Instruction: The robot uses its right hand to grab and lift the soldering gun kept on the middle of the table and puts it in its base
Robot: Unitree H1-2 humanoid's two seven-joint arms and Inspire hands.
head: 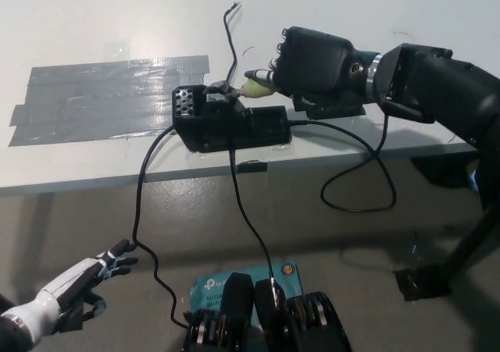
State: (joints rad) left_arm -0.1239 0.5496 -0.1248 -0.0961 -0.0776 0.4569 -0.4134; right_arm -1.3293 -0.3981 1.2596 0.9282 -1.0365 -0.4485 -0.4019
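Black fingers of my right hand (pixel 312 63) are wrapping around the pale yellow-green handle of the soldering gun (pixel 258 87), which is poking out on the hand's left with its metal tip pointing at the black boxy base (pixel 226 124). I am judging the tip to be right at the holder on top of the base, though whether it is already seated I cannot tell from this angle. The thin black cord (pixel 355 168) is trailing from under the hand, over the edge of the white table (pixel 351 8), and looping below it.

To do this step well, I am thinking of keeping the handle level with the holder's mouth and feeding the tip in slowly along its own line, not pressing down, since the base could slide or tip. I am also watching that the cord is not dragging on the base.

Further left of the hand, grey duct tape strips (pixel 101 98) are lying flat on the table. Far below, my white left hand (pixel 74 289) is resting off the table, fingers loosely apart, holding nothing.
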